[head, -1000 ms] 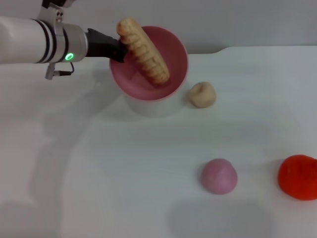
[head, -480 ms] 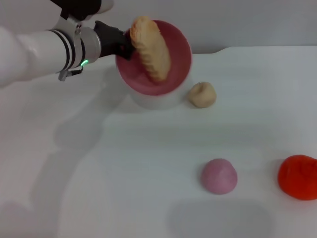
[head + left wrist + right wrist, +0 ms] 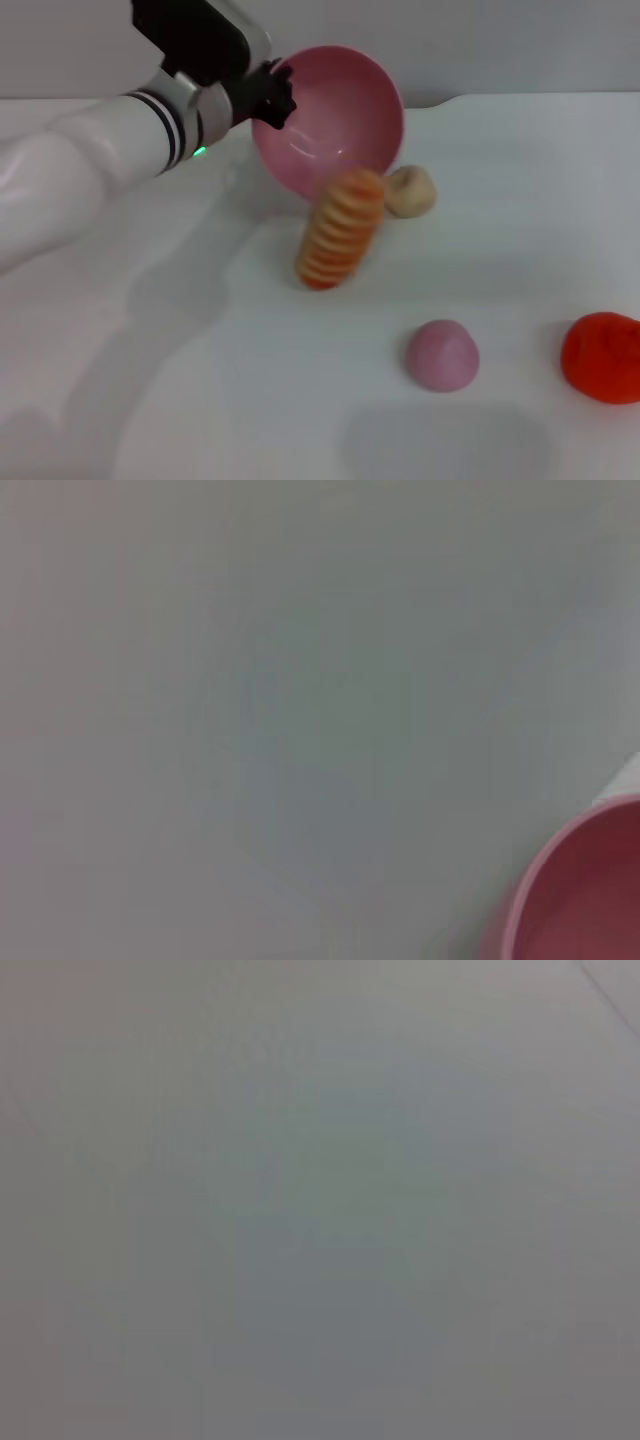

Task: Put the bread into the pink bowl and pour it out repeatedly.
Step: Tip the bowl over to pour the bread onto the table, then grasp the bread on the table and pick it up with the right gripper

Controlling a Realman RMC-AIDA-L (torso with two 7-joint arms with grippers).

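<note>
My right wrist camera gives me only a blank grey field, and the right arm appears in no view. The left wrist camera is almost as bare: grey surface, with just an arc of the pink bowl (image 3: 575, 895) cut off by the frame edge.

From the head camera, the left gripper (image 3: 275, 95) sits at the bowl's 9 o'clock rim, clamped on the pink bowl (image 3: 335, 115), though the dark fingers blur into the wrist and I cannot make out each one. The bowl is tipped steeply, its smooth glossy inside facing me.

The bread (image 3: 340, 228) is out of the bowl, just below its lower lip at 6 o'clock, falling almost on end toward the white table (image 3: 200, 380). Its ridged orange and cream stripes look smeared.

A small, lumpy beige bun (image 3: 412, 191) lies just beside the bread's upper end, at 3 o'clock. A matte pink dome (image 3: 442, 355) sits at 5 o'clock, and a red lump (image 3: 602, 357), cut off by the frame, lies farther right.
</note>
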